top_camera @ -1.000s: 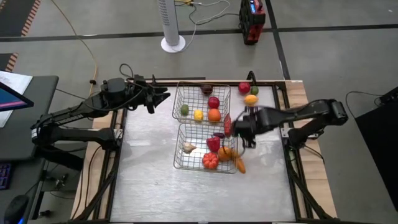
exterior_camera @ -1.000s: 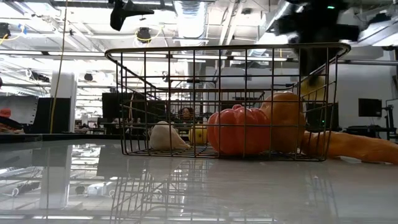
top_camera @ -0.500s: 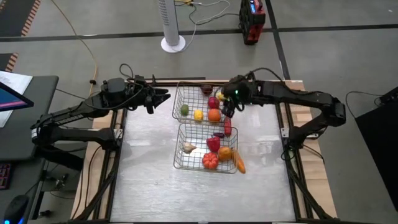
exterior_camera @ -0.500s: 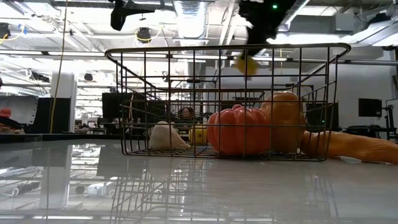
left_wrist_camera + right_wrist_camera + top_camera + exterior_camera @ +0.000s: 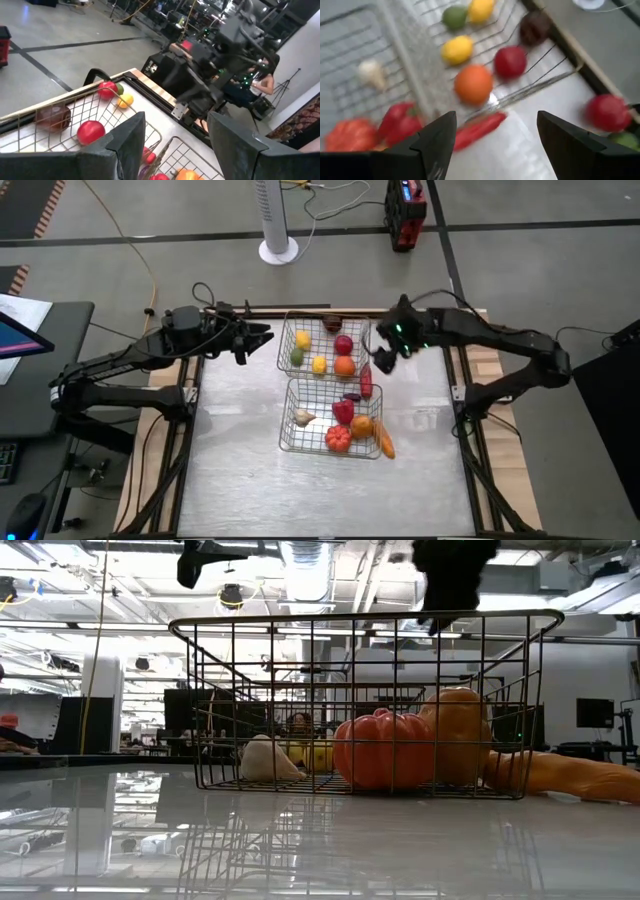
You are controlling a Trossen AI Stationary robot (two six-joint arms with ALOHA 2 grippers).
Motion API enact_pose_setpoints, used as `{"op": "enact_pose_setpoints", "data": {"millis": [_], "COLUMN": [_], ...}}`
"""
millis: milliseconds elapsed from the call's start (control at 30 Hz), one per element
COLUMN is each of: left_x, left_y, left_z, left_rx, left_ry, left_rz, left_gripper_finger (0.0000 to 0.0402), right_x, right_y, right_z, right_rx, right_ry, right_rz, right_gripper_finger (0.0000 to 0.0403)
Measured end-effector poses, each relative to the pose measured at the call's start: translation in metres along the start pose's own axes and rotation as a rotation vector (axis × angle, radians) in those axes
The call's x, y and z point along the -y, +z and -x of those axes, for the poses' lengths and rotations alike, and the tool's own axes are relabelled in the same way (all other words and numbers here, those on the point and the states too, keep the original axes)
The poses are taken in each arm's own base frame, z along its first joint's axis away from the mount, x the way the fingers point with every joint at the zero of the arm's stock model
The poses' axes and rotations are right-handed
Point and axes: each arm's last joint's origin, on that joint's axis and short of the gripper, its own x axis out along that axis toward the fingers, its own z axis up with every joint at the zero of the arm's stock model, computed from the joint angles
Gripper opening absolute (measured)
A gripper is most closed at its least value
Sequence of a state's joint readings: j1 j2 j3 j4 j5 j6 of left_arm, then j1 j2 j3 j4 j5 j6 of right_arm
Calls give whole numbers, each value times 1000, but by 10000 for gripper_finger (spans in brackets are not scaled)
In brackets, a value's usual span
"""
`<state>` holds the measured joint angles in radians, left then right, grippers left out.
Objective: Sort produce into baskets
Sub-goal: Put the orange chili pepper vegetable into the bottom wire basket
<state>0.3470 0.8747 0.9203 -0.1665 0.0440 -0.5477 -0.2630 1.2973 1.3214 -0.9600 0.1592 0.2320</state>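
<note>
Right gripper [image 5: 381, 360] sits right of centre in the high view, just off the right edge of the far basket [image 5: 284, 345]. Its fingers [image 5: 437, 145] are spread wide with nothing between them. In the right wrist view the orange fruit [image 5: 473, 84], red fruit [image 5: 510, 61] and yellow fruit [image 5: 457, 49] lie in that basket ahead of the fingers, and a red chili [image 5: 479, 129] lies on the table just outside the wire, closest to the gap.

Left gripper [image 5: 258, 338] hangs at the far basket's left edge, upper left of centre. Its fingers [image 5: 127, 142] are half open and empty.

The near basket [image 5: 283, 442] at frame centre holds a white garlic [image 5: 302, 418], red pepper [image 5: 343, 411] and red-orange tomato [image 5: 338, 438]. A carrot [image 5: 386, 444] lies just outside its lower right corner.
</note>
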Motion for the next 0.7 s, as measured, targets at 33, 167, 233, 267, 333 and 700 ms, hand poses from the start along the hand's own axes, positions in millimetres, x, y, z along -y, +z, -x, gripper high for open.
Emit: {"op": "enact_pose_setpoints", "data": {"millis": [33, 167, 233, 267, 333, 700], "left_x": [0, 0, 0, 0, 0, 0], "left_y": [0, 0, 0, 0, 0, 0], "left_z": [0, 0, 0, 0, 0, 0], "left_rx": [1, 0, 0, 0, 0, 0], "left_ry": [1, 5, 5, 5, 6, 6], "left_rz": [-6, -13, -18, -25, -32, -33], "left_gripper_finger": [201, 201, 201, 201, 201, 201], "right_x": [-5, -20, -27, -31, -40, -99], "right_y": [-8, -45, -68, -79, -101, -178], "right_z": [3, 12, 10, 8, 1, -38], "right_rx": [2, 34, 21, 10, -23, -202], "right_ry": [13, 80, 118, 136, 169, 275], "right_rz": [6, -23, -31, -34, -45, -112], "right_gripper_finger": [301, 300, 300, 300, 300, 300]}}
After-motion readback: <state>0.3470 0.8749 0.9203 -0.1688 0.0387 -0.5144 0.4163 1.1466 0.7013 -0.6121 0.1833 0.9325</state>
